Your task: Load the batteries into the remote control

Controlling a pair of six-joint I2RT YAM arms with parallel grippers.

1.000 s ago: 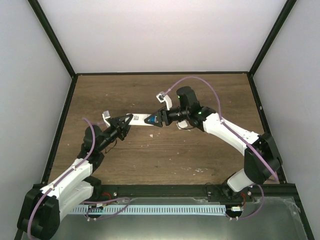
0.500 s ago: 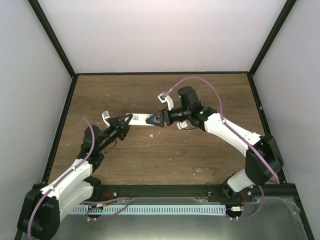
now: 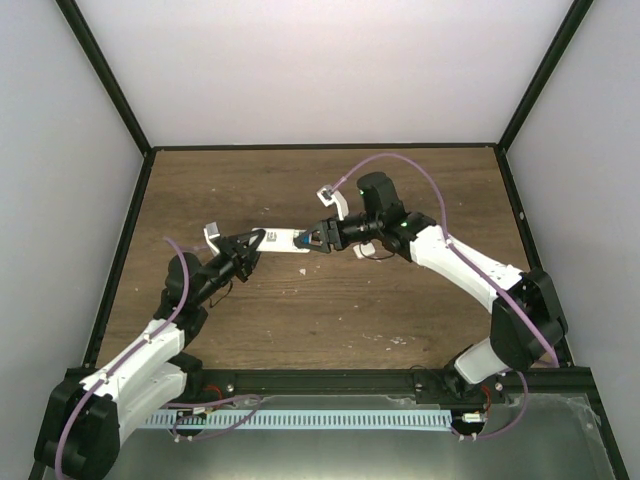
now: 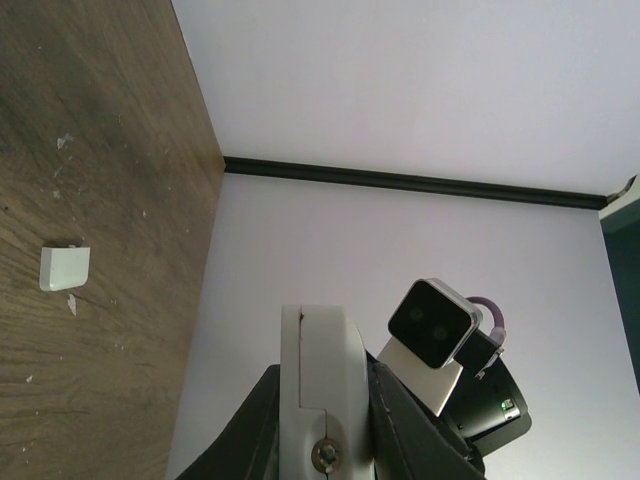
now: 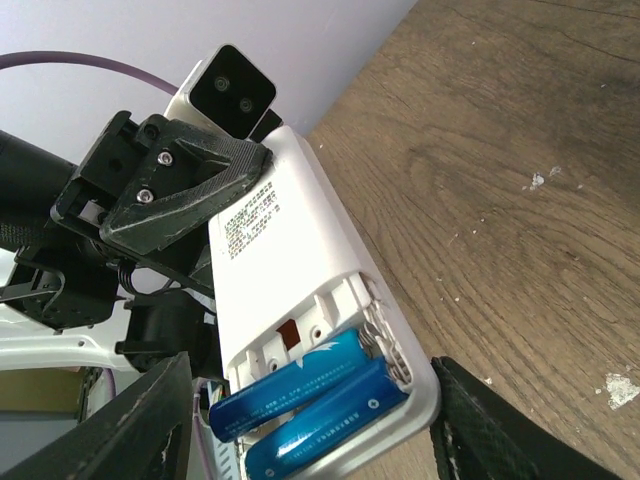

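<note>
Midair, left gripper clamps remote control; batteries fill its end.

The left arm and the right arm are built of white shells set between black joints. A thin purple cable runs along each arm. Small green lights glow on the right arm's black wrist. The left end effector has black wedge-shaped fingers with two small screws in one face. The right end effector has dark fingers with a grainy surface. Each wrist carries a white camera with a black front and two lenses.
</note>
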